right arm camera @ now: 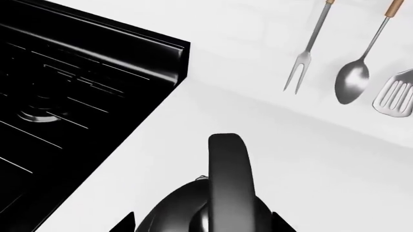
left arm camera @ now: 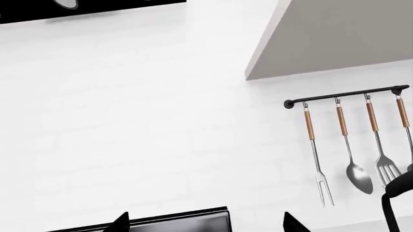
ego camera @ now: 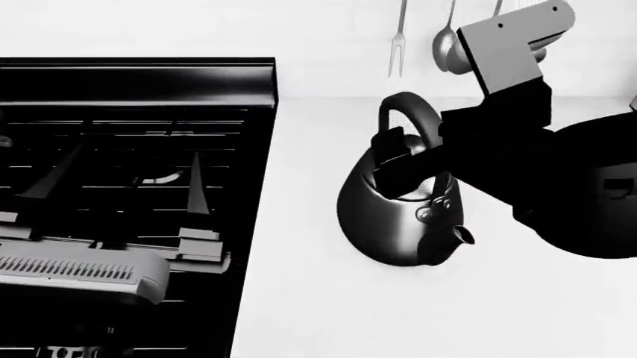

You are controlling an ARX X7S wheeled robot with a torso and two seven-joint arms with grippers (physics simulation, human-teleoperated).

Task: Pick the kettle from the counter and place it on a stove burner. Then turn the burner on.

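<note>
Here my right pincer (ego camera: 406, 160) sits at the arched handle of the kettle (ego camera: 398, 224), its dark fingers on either side of the handle just above the lid, though I cannot tell whether they are pressed onto it or merely flank it. In my right wrist view the handle rises straight up between my 2 fingertips (right arm camera: 123, 223), with the kettle's rounded body below. The kettle stands upright on the white counter (ego camera: 329, 313), spout toward me, just beside the black range (ego camera: 130, 82) but clear of its edge. My left pincer (ego camera: 119, 205) hangs over the range's grate bars, its 2 fingers apart and holding nothing; a silvery stove burner (ego camera: 159, 177) shows between them. On the wall behind the kettle hang a fork (right arm camera: 298, 72), a spoon (right arm camera: 352, 82) and a slotted spatula (right arm camera: 395, 96) from a dark rail (left arm camera: 348, 95).
</note>
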